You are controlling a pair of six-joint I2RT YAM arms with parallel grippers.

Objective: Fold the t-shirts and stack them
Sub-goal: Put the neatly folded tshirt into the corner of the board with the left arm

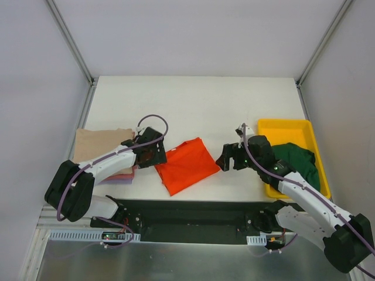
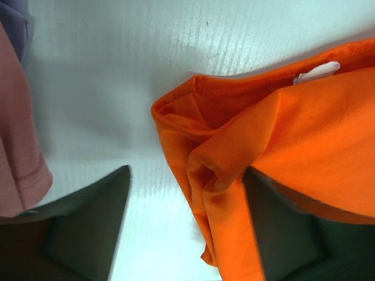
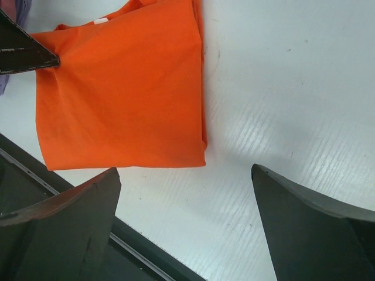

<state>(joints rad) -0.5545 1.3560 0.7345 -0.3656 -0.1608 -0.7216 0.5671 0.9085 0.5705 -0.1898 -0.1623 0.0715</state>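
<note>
Here the folded orange-red t-shirt (image 1: 186, 165) lies near the front edge of the bench (image 1: 199, 105). The left gripper (image 1: 156, 156) is spread around its collar corner, and the right gripper (image 1: 227, 159) is spread beside its other edge.

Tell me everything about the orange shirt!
The orange-red t-shirt is soft cloth, folded into a rough rectangle, lying flat on the white table. A white label shows at its collar. The collar corner bunches between the open fingers of the left pincer. The right pincer is open beside it, not touching.
</note>
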